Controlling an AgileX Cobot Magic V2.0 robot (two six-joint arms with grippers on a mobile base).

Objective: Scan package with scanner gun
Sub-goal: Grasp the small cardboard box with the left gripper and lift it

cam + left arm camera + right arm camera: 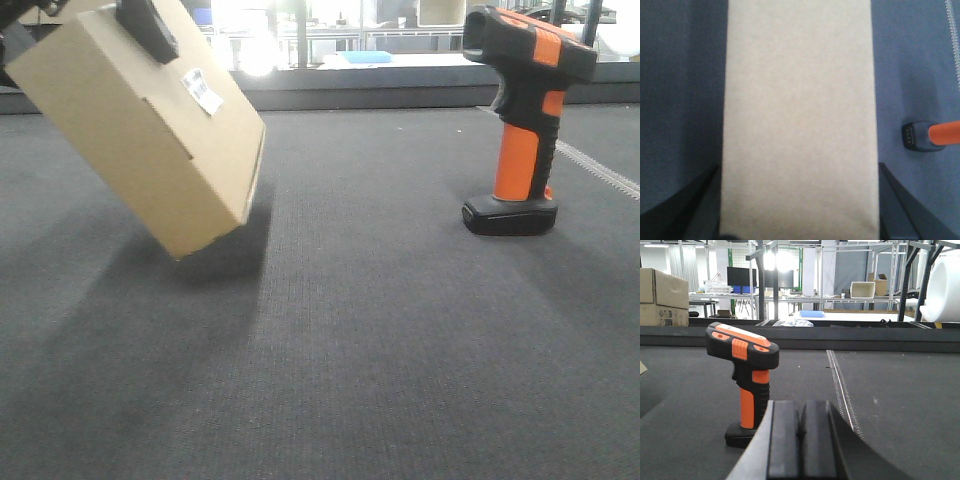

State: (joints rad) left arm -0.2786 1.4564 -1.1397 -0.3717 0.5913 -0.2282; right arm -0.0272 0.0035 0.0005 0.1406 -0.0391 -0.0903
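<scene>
the left gripper is clamping the package between its two dark fingers, one on each long side. the tan box is hanging tilted over the dark mat, white label on its upper face; whether its low corner is touching the mat is unclear. the right gripper is pressing its pads together, grasping nothing, near the scanner gun, which is standing upright, well apart from the box.

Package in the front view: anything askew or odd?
Yes. The package hangs steeply tilted, one corner lowest, clamped in the left gripper. Whether that corner touches the mat is unclear. No damage shows. The scanner gun stands upright on its base, untouched, apart from the shut right gripper.
</scene>
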